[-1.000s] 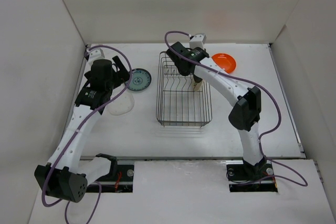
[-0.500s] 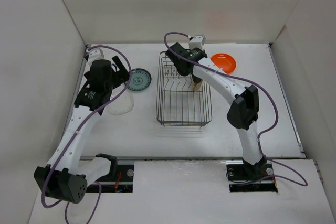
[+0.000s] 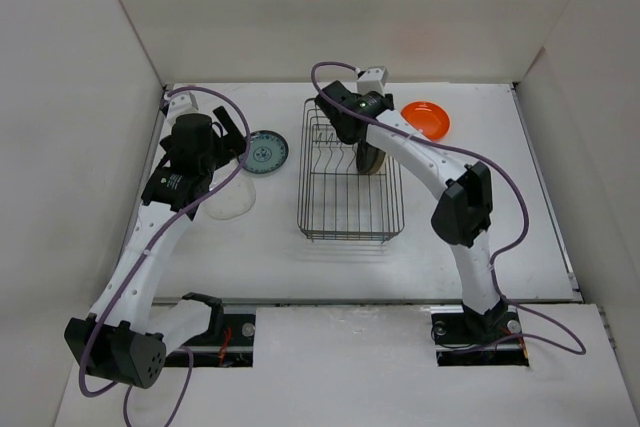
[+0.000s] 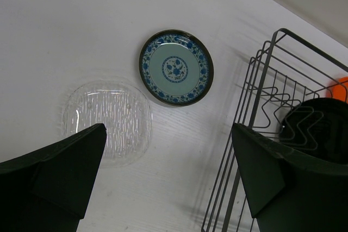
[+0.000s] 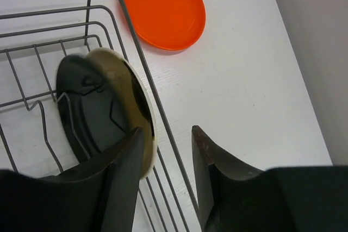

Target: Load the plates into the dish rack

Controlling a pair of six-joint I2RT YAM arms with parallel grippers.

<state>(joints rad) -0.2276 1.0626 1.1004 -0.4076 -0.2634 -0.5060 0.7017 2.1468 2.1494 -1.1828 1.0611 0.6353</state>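
So why does the left claw (image 4: pixel 168 134) hang there, fingers spread as wide as they go and nothing in them?

Probably lining up a pick. Below it, off the near-left side of the dark thin-wire dish rack (image 3: pixel 350 236), the clear glass plate (image 4: pixel 107 120) lies flat on the white counter (image 3: pixel 250 267). It is ribbed and nearly lost against the surface. I'd guess a see-through rim lying that flat gives little to pinch.

And farther along that left side?

The teal-patterned plate (image 4: pixel 176 68), face up. It has a dark rim and a blue floral ring round a pale centre. It sits apart from both the rack and the glass one.

Inside the rack?

Toward its far-right corner, two plates stand on edge among the upright dividers, which is what the dividers are for. One is the glossy black plate (image 5: pixel 92 107). The cream plate (image 5: pixel 133 82) sits tight against its outer side, showing little but its rim. I cannot tell whether they share a slot.

The right claw (image 5: pixel 167 134)?

Partly parted, gripping nothing. One finger sits just beside the cream rim and the other is outside the rack's side wire.

Farthest?

The shallow, glossy orange plate (image 5: pixel 163 9), flat on the counter beyond the rack's far-right corner. By my count that's two loaded and three waiting.
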